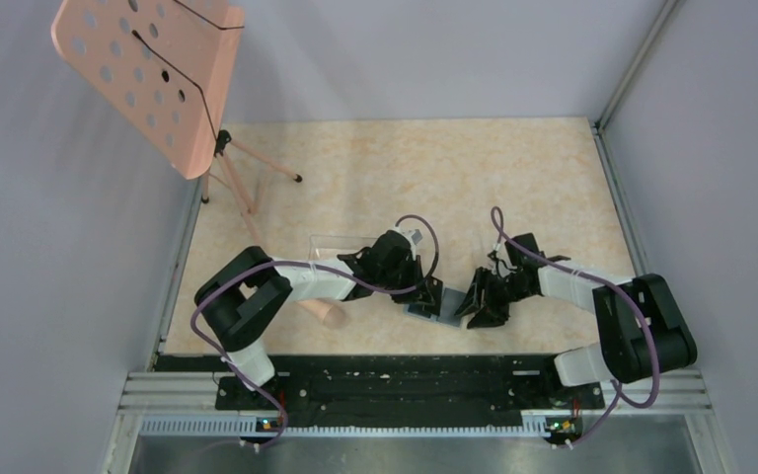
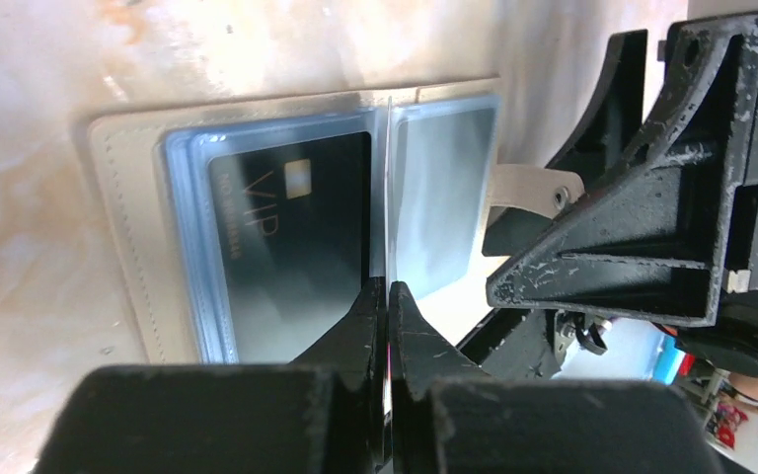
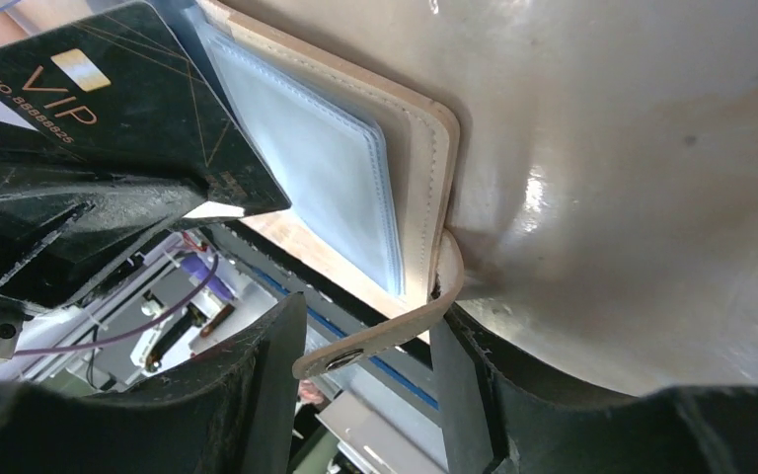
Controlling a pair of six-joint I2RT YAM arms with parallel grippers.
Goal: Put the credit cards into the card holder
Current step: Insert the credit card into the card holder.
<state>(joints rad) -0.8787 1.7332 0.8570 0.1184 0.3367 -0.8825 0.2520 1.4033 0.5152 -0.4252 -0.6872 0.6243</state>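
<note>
Overhead, the card holder [image 1: 423,307] lies open near the tabletop's near edge, between left gripper [image 1: 426,289] and right gripper [image 1: 476,304]. Left wrist: its jaws are clenched on an edge-on credit card [image 2: 389,188] — another VIP card [image 2: 286,237] sits sleeved. Right wrist: jaws stand apart around the strap [image 3: 395,331] — squeezing or not, I cannot tell.
</note>
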